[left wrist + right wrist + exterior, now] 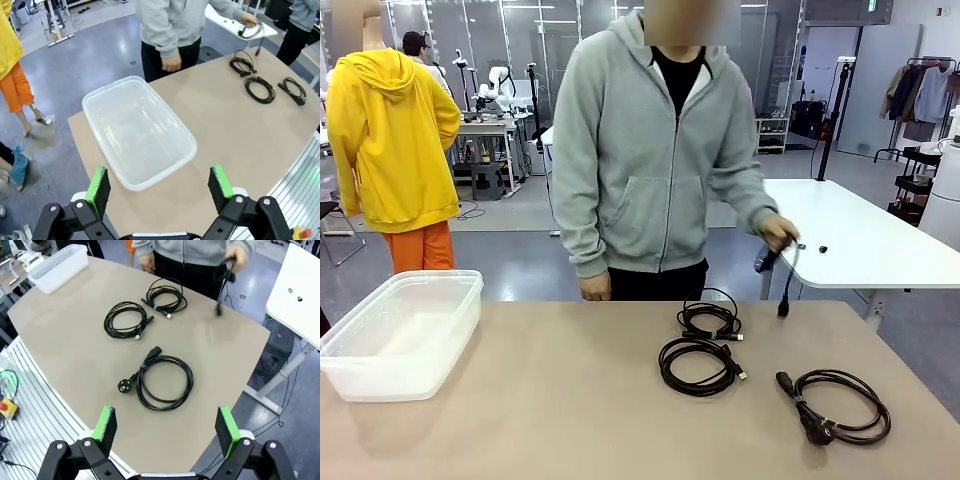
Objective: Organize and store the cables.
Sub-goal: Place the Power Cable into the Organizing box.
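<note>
Front view puts three coiled cables on the worktop [550, 420], toward your right side: a far coil [706, 322], a middle coil [665, 365] just in front of it, and a power cord [810, 400] nearest the right arm. The person's hand [778, 235] holds a fourth cable [784, 300] beyond the far edge. The clear bin [380, 375] sits well apart at the left with nothing in it, so storing has not begun. Your left gripper [159, 184] hangs wide open facing the bin. Your right gripper [166, 425] hangs wide open near the power cord. I judge the next move is to lower the right gripper onto that cord's loop and pinch several strands together.
</note>
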You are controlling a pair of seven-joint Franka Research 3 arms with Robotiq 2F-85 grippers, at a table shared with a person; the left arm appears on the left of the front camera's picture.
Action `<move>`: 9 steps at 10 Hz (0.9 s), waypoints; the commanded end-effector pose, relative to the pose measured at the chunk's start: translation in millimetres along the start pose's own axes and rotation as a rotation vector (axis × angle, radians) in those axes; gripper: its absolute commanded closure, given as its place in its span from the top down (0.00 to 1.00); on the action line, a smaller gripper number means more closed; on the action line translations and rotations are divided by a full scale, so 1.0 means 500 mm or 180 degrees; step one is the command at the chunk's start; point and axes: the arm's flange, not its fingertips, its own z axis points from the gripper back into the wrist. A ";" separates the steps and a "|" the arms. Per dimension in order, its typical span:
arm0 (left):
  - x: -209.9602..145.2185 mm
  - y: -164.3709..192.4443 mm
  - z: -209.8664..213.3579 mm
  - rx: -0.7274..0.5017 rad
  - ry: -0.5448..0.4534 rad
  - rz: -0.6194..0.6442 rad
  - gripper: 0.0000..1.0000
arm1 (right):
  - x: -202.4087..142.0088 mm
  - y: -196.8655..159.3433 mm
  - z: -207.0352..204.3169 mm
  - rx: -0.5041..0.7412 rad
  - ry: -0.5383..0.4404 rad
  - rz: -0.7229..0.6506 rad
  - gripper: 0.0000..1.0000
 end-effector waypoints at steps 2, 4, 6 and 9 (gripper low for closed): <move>0.000 0.000 -0.001 0.0001 0.0008 -0.0006 1.00 | -0.002 0.000 0.001 0.0023 -0.0011 0.0052 1.00; 0.000 0.000 -0.001 0.0001 0.0008 -0.0006 1.00 | -0.002 0.000 0.001 0.0023 -0.0011 0.0052 1.00; 0.000 0.000 -0.001 0.0001 0.0008 -0.0006 1.00 | -0.002 0.000 0.001 0.0023 -0.0011 0.0052 1.00; 0.000 0.000 -0.001 0.0001 0.0008 -0.0006 1.00 | 0.032 0.004 0.008 -0.0107 0.0034 -0.0284 1.00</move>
